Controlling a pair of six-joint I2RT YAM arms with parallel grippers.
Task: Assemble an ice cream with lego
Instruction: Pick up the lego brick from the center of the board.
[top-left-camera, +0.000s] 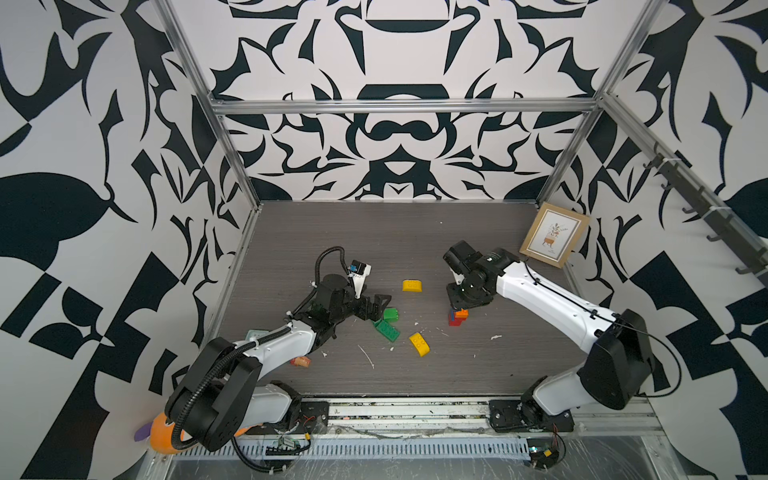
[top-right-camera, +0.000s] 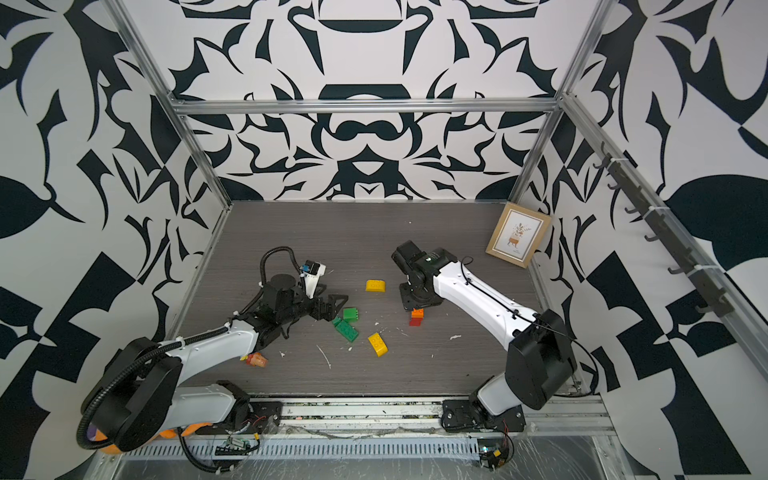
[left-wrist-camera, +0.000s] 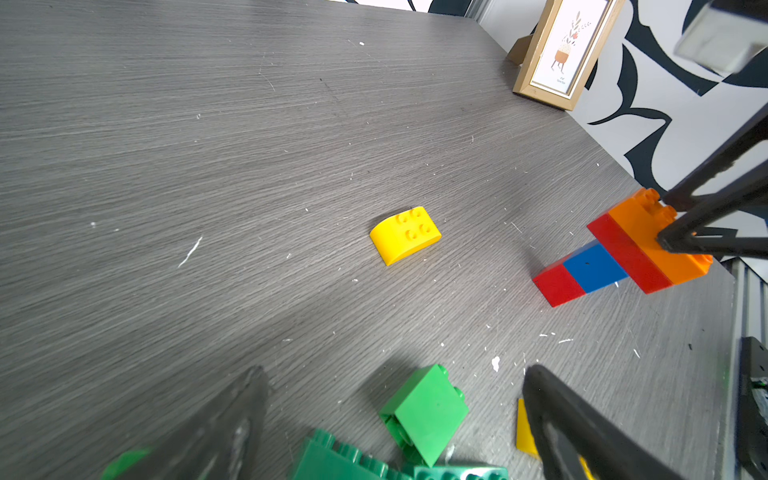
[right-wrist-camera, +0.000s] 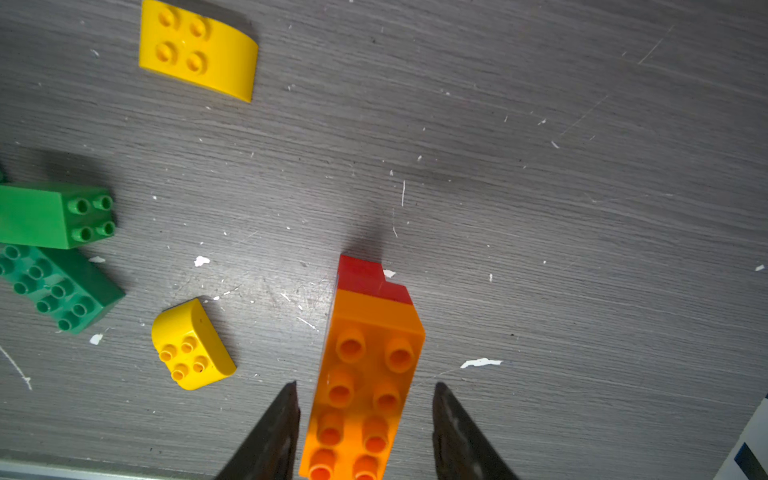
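Observation:
A stack of lego (top-left-camera: 457, 316) stands right of the table's middle: red, blue and red bricks with a long orange brick (right-wrist-camera: 365, 386) on top. My right gripper (right-wrist-camera: 366, 385) hangs over it, open, a finger on each side of the orange brick and a gap at both. A square green brick (top-left-camera: 390, 313) lies on its side by a long green brick (top-left-camera: 387, 330). My left gripper (left-wrist-camera: 397, 370) stands wide open just short of the square green brick (left-wrist-camera: 428, 411). One yellow dome brick (top-left-camera: 412, 285) lies farther back, another (top-left-camera: 419, 344) nearer the front.
A framed picture (top-left-camera: 555, 235) leans on the right wall at the back. A crumpled orange-red wrapper (top-left-camera: 301, 361) lies by the left arm. An orange plush toy (top-left-camera: 164, 432) sits off the table's front left corner. White flecks dot the table.

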